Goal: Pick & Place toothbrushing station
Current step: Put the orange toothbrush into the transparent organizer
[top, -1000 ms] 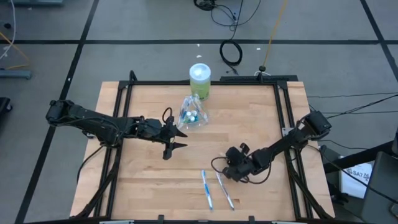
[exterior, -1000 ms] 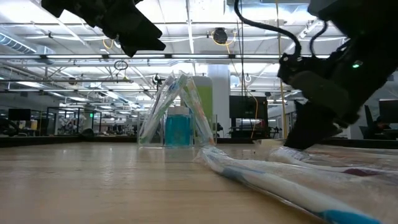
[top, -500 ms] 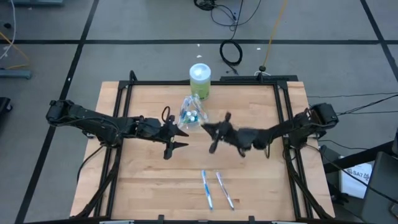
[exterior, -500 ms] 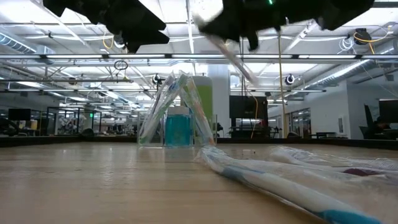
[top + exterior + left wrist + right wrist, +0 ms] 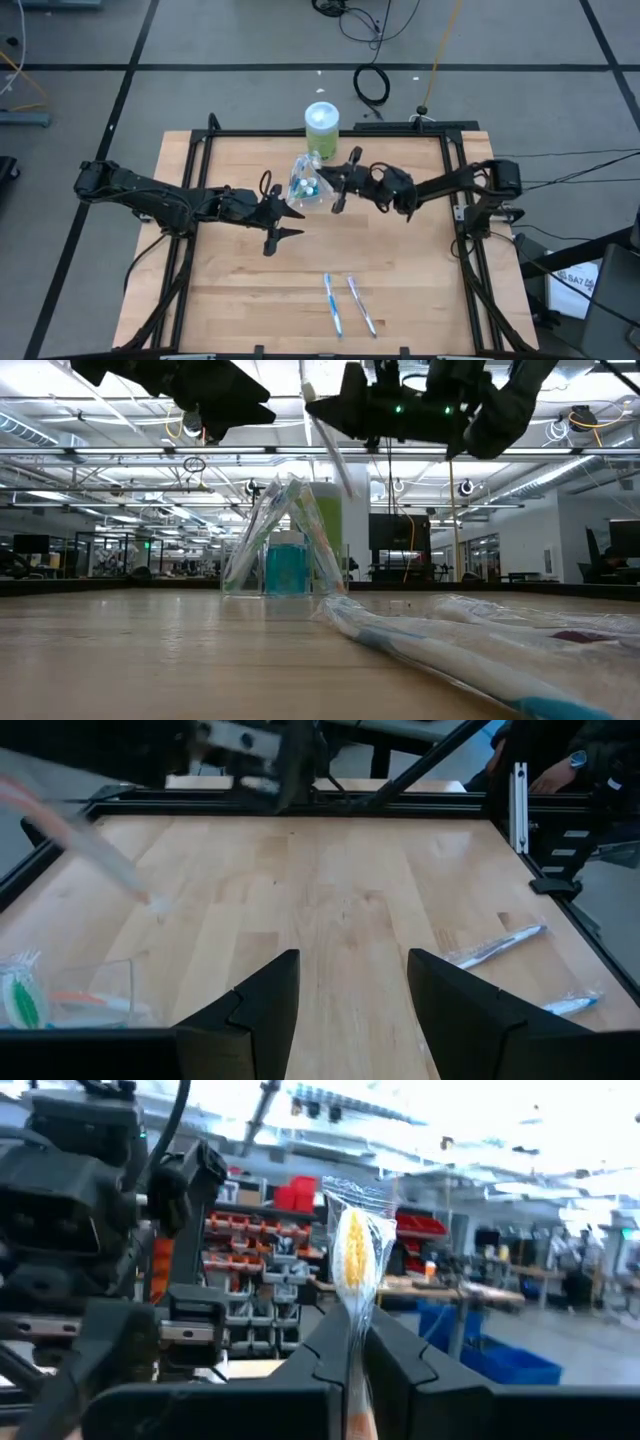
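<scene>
Now the right gripper [image 5: 338,190] is clamping a wrapped toothbrush [image 5: 352,1250] and carrying it toward the clear plastic cup [image 5: 309,186], which is standing just beside the fingertips, in front of the green container [image 5: 321,128]. Best to tilt the brush upright and lower it straight through the rim without knocking the cup. Left gripper [image 5: 277,222] is waiting nearby, fingers spread and empty. Two more toothbrushes [image 5: 347,303] are lying well in front of the right gripper.

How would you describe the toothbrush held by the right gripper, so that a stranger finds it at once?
Start at the green container at the table's far edge; just in front stands the clear cup. Right of the cup, the right gripper is shut on a wrapped toothbrush. Unlike the two toothbrushes lying near the front edge, it is in the air.
</scene>
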You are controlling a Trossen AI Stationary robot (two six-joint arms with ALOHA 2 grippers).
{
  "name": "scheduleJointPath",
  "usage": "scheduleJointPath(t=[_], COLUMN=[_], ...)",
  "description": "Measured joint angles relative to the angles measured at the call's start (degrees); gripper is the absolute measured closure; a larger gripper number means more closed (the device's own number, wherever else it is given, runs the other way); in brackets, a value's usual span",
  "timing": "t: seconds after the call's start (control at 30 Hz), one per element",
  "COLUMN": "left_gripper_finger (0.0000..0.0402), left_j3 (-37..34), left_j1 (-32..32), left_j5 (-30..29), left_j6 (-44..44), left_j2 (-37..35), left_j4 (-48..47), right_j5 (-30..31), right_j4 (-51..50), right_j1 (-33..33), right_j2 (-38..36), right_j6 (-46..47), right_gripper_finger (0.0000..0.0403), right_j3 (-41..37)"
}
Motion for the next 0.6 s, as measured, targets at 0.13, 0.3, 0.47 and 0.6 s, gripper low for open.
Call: scheduleJointPath(t=[0.13, 0.3, 0.47, 0.6], left_gripper_finger=[0.0211, 0.0211, 0.0211, 0.0211], left_j3=[0.0, 0.0, 0.02, 0.0], left_j1=[0.0, 0.0, 0.0, 0.07], left_j5=[0.0, -0.04, -0.04, -0.04], left_j6=[0.08, 2.41, 2.58, 2.97], left_j2=[0.0, 0.0, 0.0, 0.0], left_j4=[-0.01, 0.67, 1.78, 1.93], right_j5=[-3.68, -5.48, -5.47, -5.69], right_j4=[6.75, 14.48, 16.06, 16.17], right_j1=[-3.13, -6.03, -7.25, -7.21], right_j2=[4.04, 9.56, 14.69, 18.46], right_j6=[-2.08, 1.05, 4.12, 5.46], right_gripper_finger=[0.0393, 0.0393, 0.0393, 0.0394], right_j3=[0.0, 0.02, 0.86, 4.67])
